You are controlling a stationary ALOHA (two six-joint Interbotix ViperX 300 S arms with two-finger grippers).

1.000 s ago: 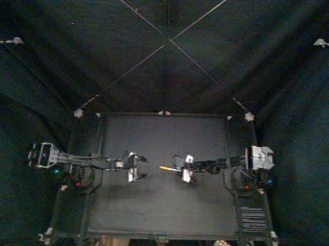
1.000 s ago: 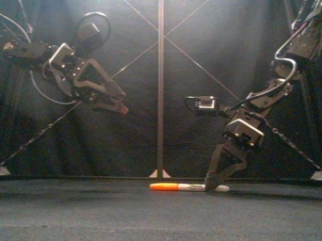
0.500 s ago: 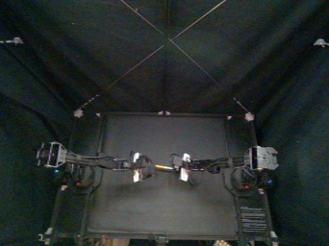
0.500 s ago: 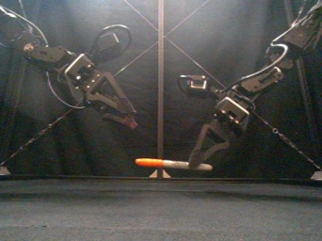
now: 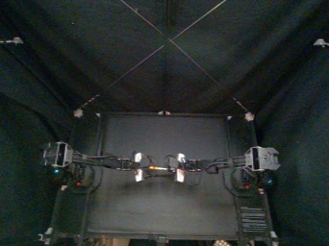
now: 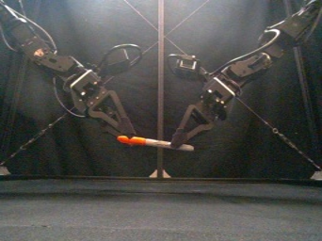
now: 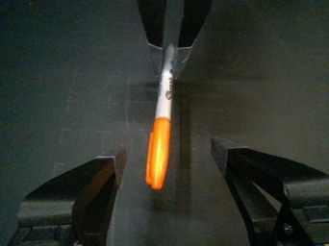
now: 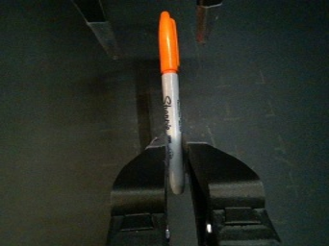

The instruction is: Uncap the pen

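A marker pen (image 6: 161, 144) with a grey barrel and an orange cap (image 6: 128, 141) hangs level above the table. My right gripper (image 6: 186, 140) is shut on the barrel's bare end (image 8: 171, 144), and the cap (image 8: 167, 43) points away from it toward the other arm. The left gripper (image 6: 130, 133) is open, one finger (image 7: 113, 165) on each side of the cap (image 7: 157, 159) without touching it. In the top view the two grippers meet over the table's middle, with the pen (image 5: 160, 171) between them.
The black table (image 5: 129, 207) lies bare beneath the pen. Black curtains close in the back and both sides.
The right gripper has lifted the pen off the table and carried it left. The left gripper has come down and inward until its open fingers straddle the cap.
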